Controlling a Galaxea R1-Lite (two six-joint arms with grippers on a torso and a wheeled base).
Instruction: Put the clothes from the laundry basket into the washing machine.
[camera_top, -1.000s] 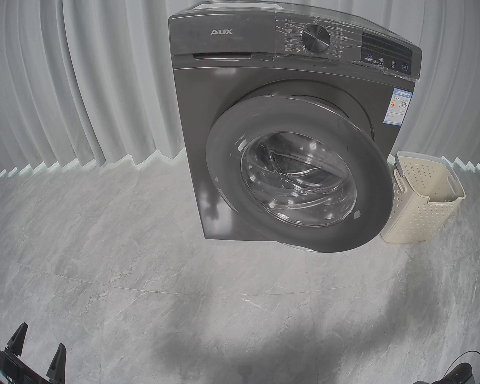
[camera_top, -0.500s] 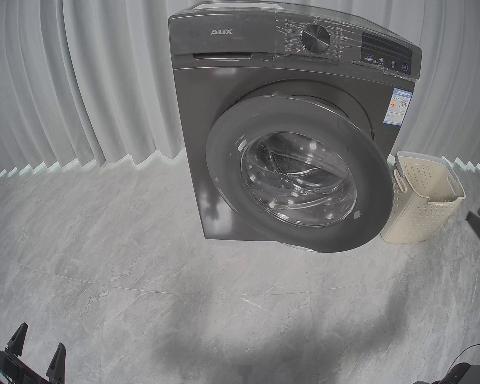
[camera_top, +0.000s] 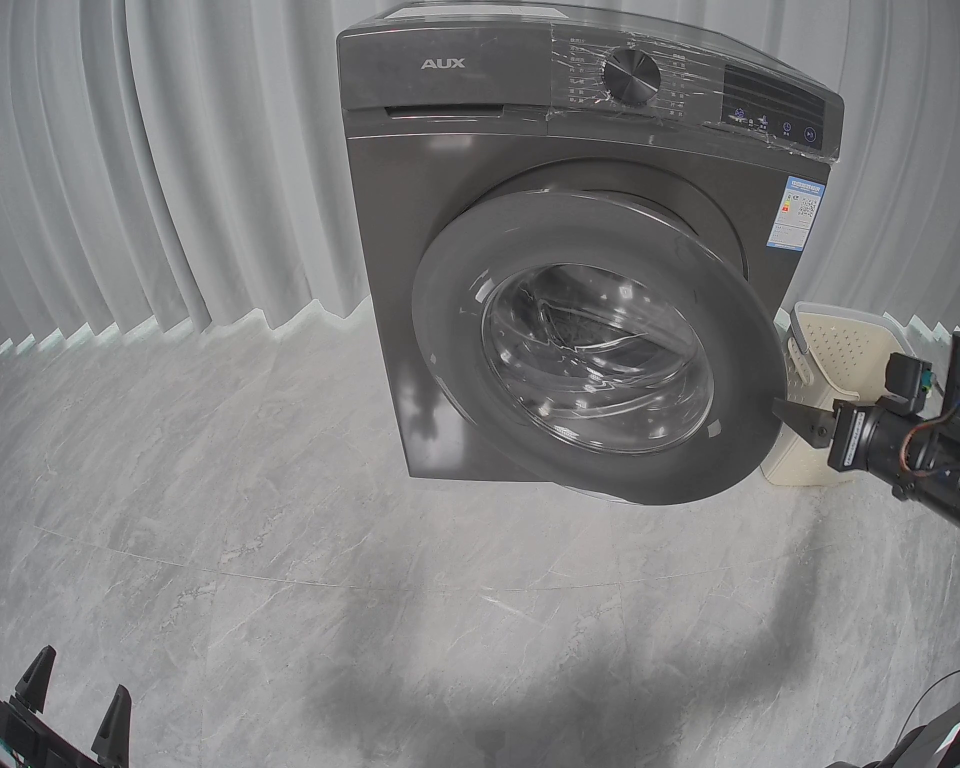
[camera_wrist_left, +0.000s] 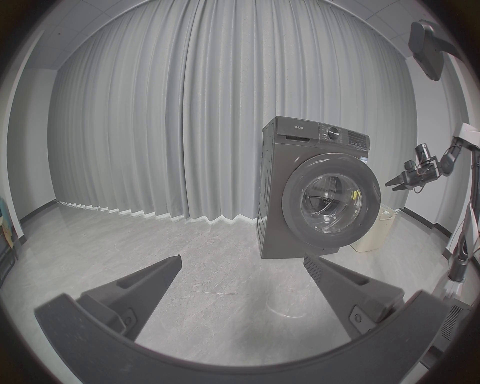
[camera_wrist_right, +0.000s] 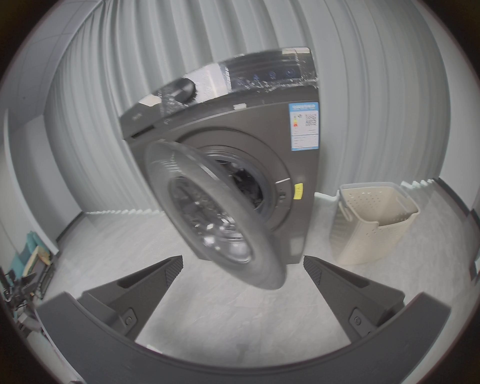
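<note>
Two pairs of jaws gape empty; one washing machine (camera_top: 590, 300), one laundry basket (camera_top: 850, 345).

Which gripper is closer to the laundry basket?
The right gripper, raised near the laundry basket; the left gripper sits low, far across the floor.

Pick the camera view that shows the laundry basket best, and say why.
The right wrist view: the laundry basket shows nearly whole, its open top visible. In the head view the right gripper and the door overlap it. In the left wrist view it is far off, partly behind the door.
</note>
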